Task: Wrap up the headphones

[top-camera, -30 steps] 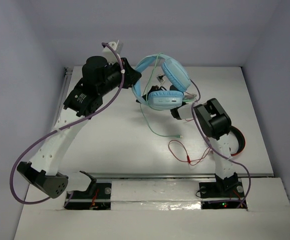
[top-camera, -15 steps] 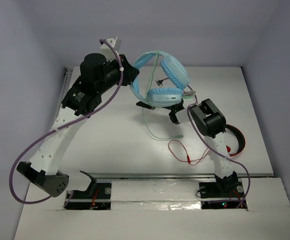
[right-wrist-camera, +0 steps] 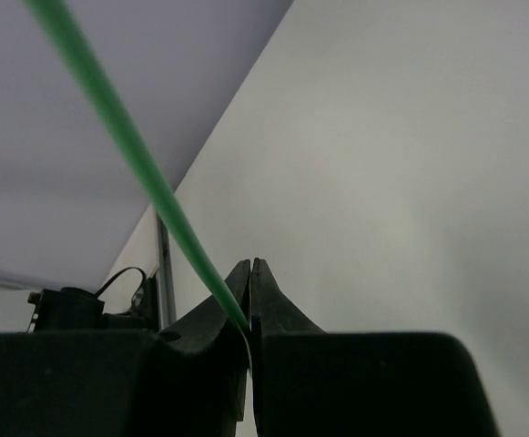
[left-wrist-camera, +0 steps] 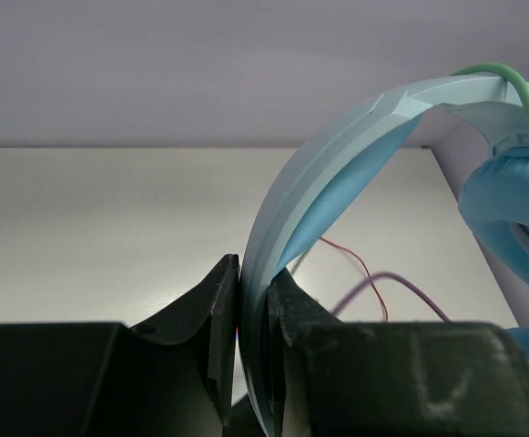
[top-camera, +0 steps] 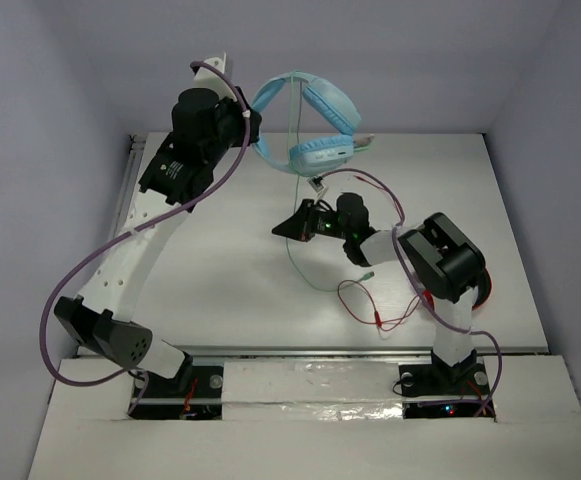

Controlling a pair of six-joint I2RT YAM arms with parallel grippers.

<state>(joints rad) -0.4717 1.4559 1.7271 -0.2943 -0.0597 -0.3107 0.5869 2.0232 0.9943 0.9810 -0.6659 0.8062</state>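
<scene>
Left pincer (left-wrist-camera: 253,273) closed narrow on the wide band of the headphones (top-camera: 322,150), one finger each side of the band, both touching it. Headphones held up off the counter (top-camera: 220,280), toward its far side, light blue padded cups hanging just right of the left pincer. Thin green cable (right-wrist-camera: 118,137) looped over the top of the band in the left wrist view, then dropping straight down past the cups in the top view. Lower part curving across the counter, loose end lying near the red cable (top-camera: 370,305).

Right pincer (top-camera: 280,231) low over mid-counter, below the headphones and well apart from the cups, pointing left. Jaws pressed together on the green cable. Right wrist view: cable running diagonally from upper left down into the seam between the fingertips, no gap visible between them.

Red headphones (top-camera: 483,285) mostly hidden behind the right arm near the right edge of the counter, only a red arc showing. Red cable in loose loops on the counter in front of the right arm's base.
</scene>
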